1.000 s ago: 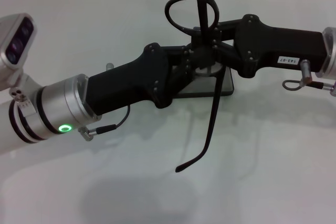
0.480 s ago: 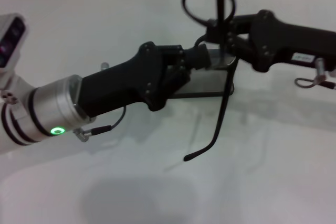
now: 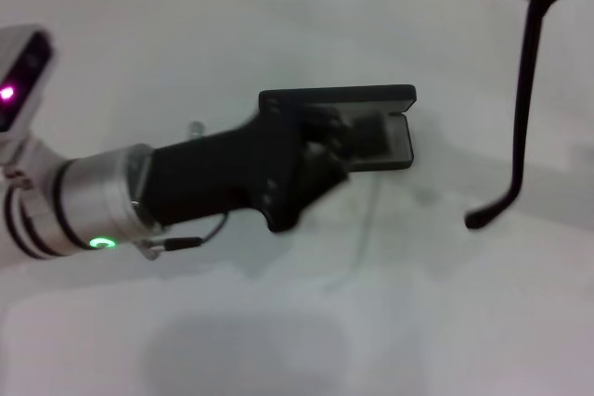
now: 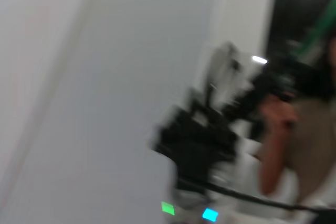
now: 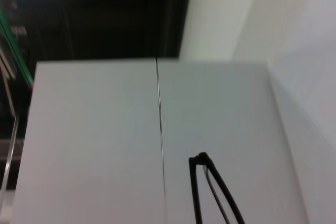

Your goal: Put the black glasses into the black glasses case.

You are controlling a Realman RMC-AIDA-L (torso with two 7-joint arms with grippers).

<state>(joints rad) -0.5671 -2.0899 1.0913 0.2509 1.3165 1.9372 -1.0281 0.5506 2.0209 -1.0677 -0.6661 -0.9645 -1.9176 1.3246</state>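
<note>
Left tool (image 3: pixel 357 141) over open black glasses case (image 3: pixel 394 122); black glasses (image 3: pixel 524 90) aloft, well right.

Left arm reaches in from the lower left of the head view, silver wrist cuff showing a green ring light, black forearm angling up toward centre frame. The left gripper (image 3: pixel 357 136) sits at centre, its tip blurred, fingers not readable. The right arm and its gripper are out of frame entirely.

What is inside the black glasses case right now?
The left gripper hovers above the open black glasses case, covering much of its interior; the part that shows is bare. The black glasses hang in the air off to the right, outside it.
</note>
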